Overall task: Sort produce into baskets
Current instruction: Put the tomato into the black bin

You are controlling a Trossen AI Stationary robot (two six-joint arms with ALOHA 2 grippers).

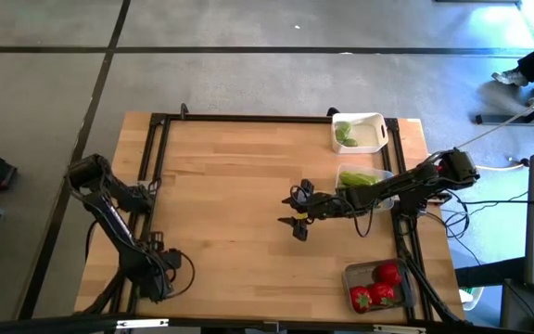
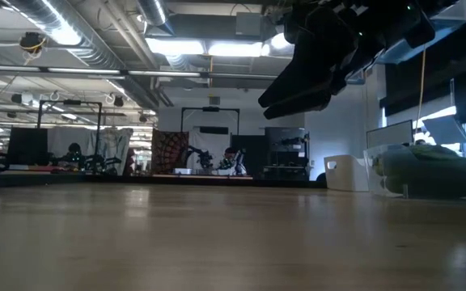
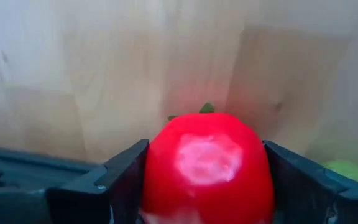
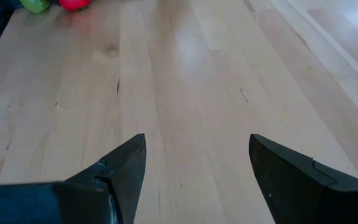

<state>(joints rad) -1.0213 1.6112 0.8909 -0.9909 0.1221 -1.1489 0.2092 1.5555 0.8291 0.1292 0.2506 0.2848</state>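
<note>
From my station I see the bench [image 1: 248, 204] first, a pale wooden top with a dark frame, and I place everything by the clear basket [image 1: 363, 178] at its right edge. That basket holds green pods [image 1: 362, 179]. The white basket [image 1: 360, 133] sits just beyond it toward the far edge, with small green pieces [image 1: 344, 136] inside; the dark grey basket [image 1: 379, 287] lies well apart toward the near edge, carrying red tomatoes [image 1: 381, 286]. The right arm stretches over the clear basket toward the bench's middle, and the right gripper [image 1: 298, 211] hangs above bare wood with its fingers [image 4: 120, 168] spread apart and nothing between them. The left gripper [image 1: 160, 272] is far across the bench from the clear basket, at the near left corner, its fingers [image 3: 124, 177] pressed against both sides of a red tomato [image 3: 207, 168].
</note>
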